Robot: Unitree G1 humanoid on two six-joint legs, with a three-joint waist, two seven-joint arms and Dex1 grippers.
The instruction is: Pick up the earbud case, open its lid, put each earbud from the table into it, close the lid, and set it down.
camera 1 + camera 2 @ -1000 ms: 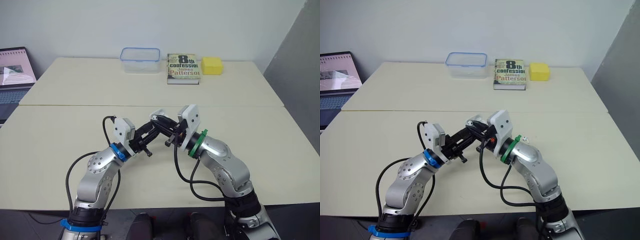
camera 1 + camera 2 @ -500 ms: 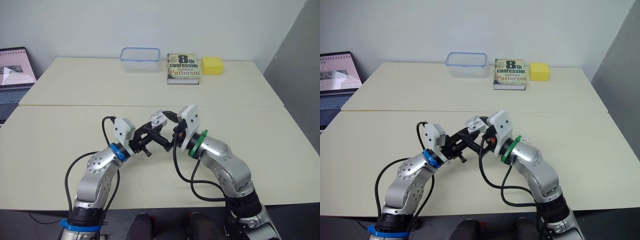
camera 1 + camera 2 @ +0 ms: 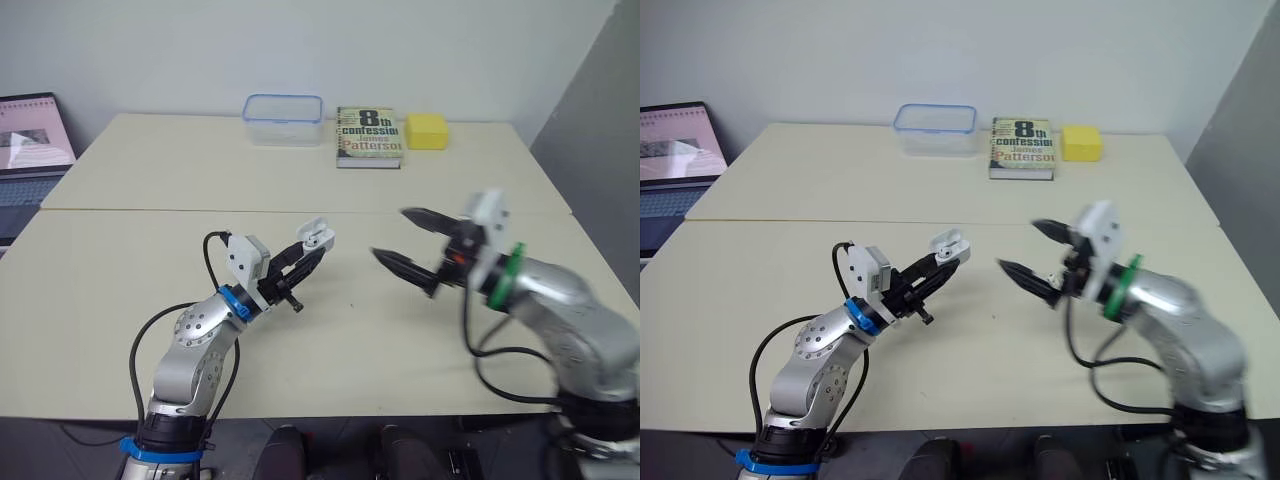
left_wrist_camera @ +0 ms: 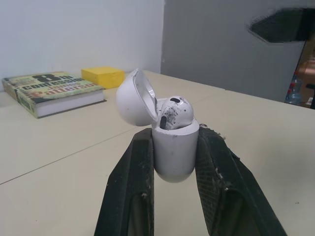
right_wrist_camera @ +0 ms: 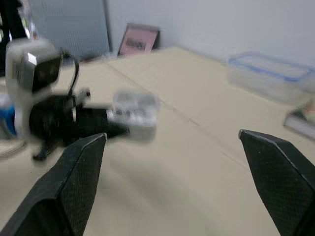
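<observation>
My left gripper (image 3: 305,256) is shut on the lower body of the white earbud case (image 3: 315,236), held above the middle of the front table. The case's lid (image 4: 134,98) is flipped open, and one white earbud (image 4: 175,112) sits in the top of the case (image 4: 172,147), which is pinched between both black fingers (image 4: 133,177). My right gripper (image 3: 390,233) hangs open and holds nothing, a short way right of the case. In the right wrist view the case (image 5: 135,115) lies ahead between the spread fingers (image 5: 78,172).
At the far edge of the back table stand a clear plastic container (image 3: 283,118), a paperback book (image 3: 369,135) and a yellow sponge (image 3: 425,130). A laptop (image 3: 30,150) sits at the far left. A seam (image 3: 150,211) runs between the two tables.
My right gripper has opened and drawn away to the right from the case. The left gripper has kept its place with the open case.
</observation>
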